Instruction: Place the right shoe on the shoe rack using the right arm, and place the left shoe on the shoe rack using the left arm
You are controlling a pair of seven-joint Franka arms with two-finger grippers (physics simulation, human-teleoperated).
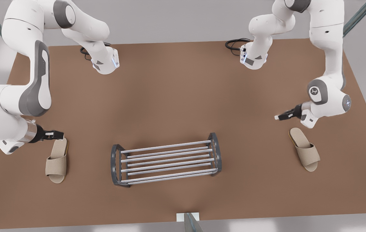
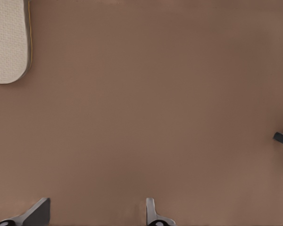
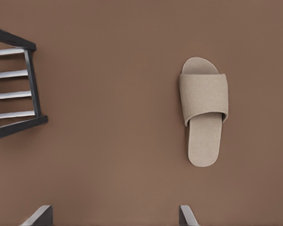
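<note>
Nearest to me in the front view is the shoe rack [image 1: 167,159], low in the middle of the brown table [image 1: 176,96]. Nothing is on its bars yet.

The right shoe [image 1: 57,161] lies flat at the lower left of the picture, well apart from the rack. The left shoe [image 1: 304,148] lies flat at the lower right, a bit crooked, and also well apart from it.

A little farther back, the right gripper [image 1: 58,133] hangs just by the heel of the right shoe. Its fingers are spread wide with nothing in them. In the right wrist view I see the whole shoe [image 3: 205,113] and one dark end of the rack [image 3: 30,84]. The left gripper [image 1: 278,117] hangs near the heel of the left shoe, off to one side of it. It is spread wide and holds nothing too.

What could go wrong? I think each gripper is off to the side of its shoe. If I go straight down, the fingers may hit the table or just push the shoe away. The shoes are thin and flat, so a bad pinch could slip off.

Both shoes sit near the table's side edges, so a push outward is risky. Between each shoe and the rack the table is bare, with lots of room to carry.
</note>
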